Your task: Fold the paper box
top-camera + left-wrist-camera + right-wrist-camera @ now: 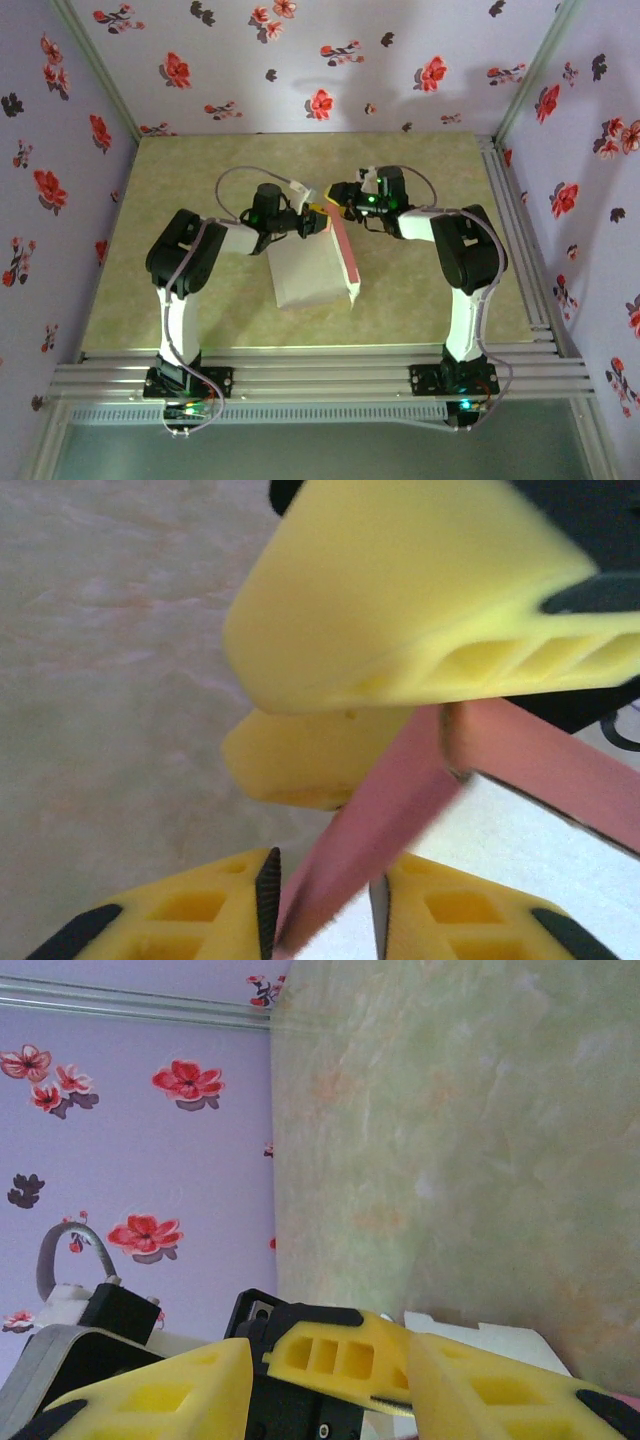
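From above, the paper box [305, 272] lies near the middle of the surface [142, 239]. Its pale panel is flat, and a salmon pink flap stands up along its right edge. The two arms meet over its far end, the left pincer [312, 222] just left of the right pincer [335, 197], though this view does not show how their jaws stand. The left wrist camera does: the pink flap runs between the left pincer's yellow fingers [200, 920], which are still closing on it. The white panel lies to one side, and the right pincer's two fingers hang just above, apart from each other. The right wrist camera shows its own jaws parted with nothing held between them, one left finger beyond the gap, a white notched card edge [480, 1335] beside it, and flowered wallpaper [150, 1160] past the surface.
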Controlling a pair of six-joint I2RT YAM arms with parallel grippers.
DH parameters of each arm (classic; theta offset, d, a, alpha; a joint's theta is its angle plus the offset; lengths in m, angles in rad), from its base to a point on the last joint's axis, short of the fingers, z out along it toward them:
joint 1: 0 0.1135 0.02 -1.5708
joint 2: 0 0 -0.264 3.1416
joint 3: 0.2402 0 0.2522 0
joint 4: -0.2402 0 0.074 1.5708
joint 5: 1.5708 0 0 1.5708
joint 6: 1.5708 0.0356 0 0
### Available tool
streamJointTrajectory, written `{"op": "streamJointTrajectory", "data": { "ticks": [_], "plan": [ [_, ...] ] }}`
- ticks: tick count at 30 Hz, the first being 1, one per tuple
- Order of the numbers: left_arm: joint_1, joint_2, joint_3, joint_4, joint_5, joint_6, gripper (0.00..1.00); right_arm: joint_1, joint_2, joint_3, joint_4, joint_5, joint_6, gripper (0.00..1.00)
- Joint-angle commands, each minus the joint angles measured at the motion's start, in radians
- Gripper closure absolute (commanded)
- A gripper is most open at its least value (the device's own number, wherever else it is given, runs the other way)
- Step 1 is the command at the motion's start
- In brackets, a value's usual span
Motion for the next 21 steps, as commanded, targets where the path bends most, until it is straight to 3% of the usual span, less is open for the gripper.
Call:
{"op": "streamJointTrajectory", "data": {
  "ticks": [1, 9, 14, 21],
  "plan": [
    [-0.007, 0.025, 0.035, 0.02, 0.045, -0.01, 0.72, -0.006, 0.024, 0.041, -0.041, -0.044, 0.009, 0.54],
    [-0.015, 0.026, 0.039, -0.027, 0.037, 0.011, 0.83, -0.019, 0.013, 0.064, -0.101, -0.048, 0.005, 0.5],
    [-0.027, 0.015, 0.015, -0.035, 0.005, 0.023, 0.85, -0.025, -0.066, 0.089, -0.357, 0.024, -0.143, 0.35],
    [-0.074, -0.036, -0.013, -0.073, -0.087, 0.071, 0.84, -0.025, -0.183, 0.075, -0.597, 0.111, -0.312, 0.28]
  ]
}}
